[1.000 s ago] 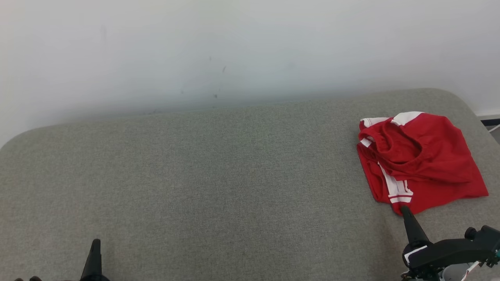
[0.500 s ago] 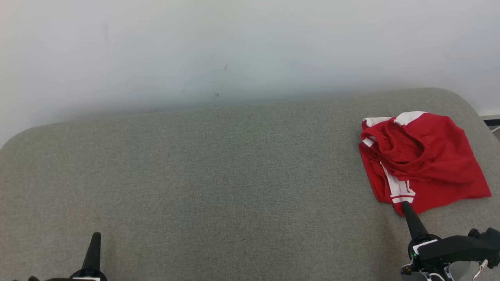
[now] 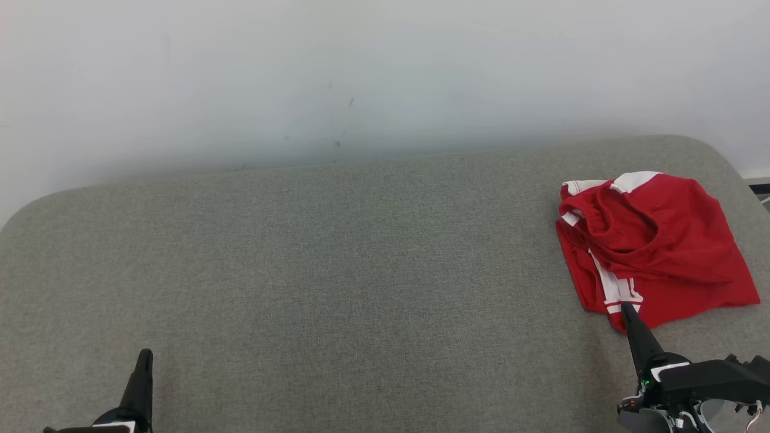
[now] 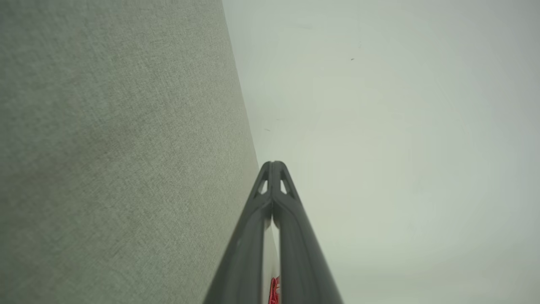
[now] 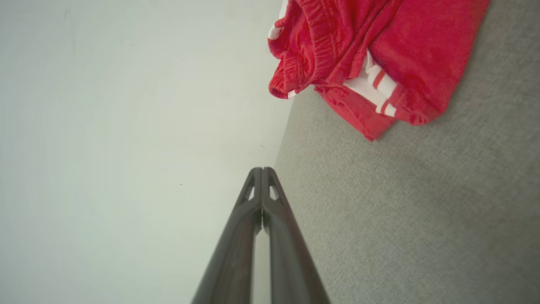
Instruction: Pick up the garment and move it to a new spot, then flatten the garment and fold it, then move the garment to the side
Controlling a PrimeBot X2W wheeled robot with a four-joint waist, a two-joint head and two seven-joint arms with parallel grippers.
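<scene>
The garment (image 3: 652, 249) is a folded pair of red shorts with white stripes, lying at the far right of the grey cushioned surface (image 3: 337, 270). It fills the top right of the right wrist view too, garment (image 5: 371, 55). My right gripper (image 3: 627, 310) is shut and empty, its tip just in front of the garment's near corner; in its own wrist view the right gripper (image 5: 261, 169) has both fingers pressed together. My left gripper (image 3: 145, 353) sits at the lower left, shut and empty, far from the garment. Its own camera shows the left gripper (image 4: 274, 164) closed.
A pale wall (image 3: 361, 78) rises right behind the cushion. The cushion's rounded right corner (image 3: 716, 157) lies just past the garment, with a strip of floor (image 3: 759, 191) beyond it.
The head camera has shifted slightly, moving the whole picture right. My right gripper has risen a little; the garment lies as before.
</scene>
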